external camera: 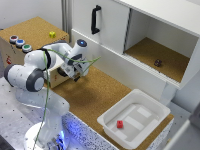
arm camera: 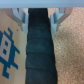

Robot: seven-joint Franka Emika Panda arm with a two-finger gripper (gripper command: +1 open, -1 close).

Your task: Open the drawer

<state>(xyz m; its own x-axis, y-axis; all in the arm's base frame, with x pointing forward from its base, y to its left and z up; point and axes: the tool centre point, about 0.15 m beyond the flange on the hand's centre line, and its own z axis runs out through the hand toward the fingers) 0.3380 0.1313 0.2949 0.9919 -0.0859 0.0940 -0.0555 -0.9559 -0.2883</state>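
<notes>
Can't see the small plywood-fronted drawer in the exterior view, the white robot arm (external camera: 47, 62) covers that side of the cork-topped wooden box (external camera: 35, 30). Gripper's fingertips are visible below the hand. The small dark object (external camera: 158, 63) in the open white cabinet is too tiny to identify. Wrist view is blurry, mostly a black ribbed band (arm camera: 39, 50) cut off at the edge.

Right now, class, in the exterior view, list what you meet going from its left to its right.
Coloured buttons → yellow block → gripper → black cabinet handle → red block in the white tub → small dark object in the open cabinet.
</notes>
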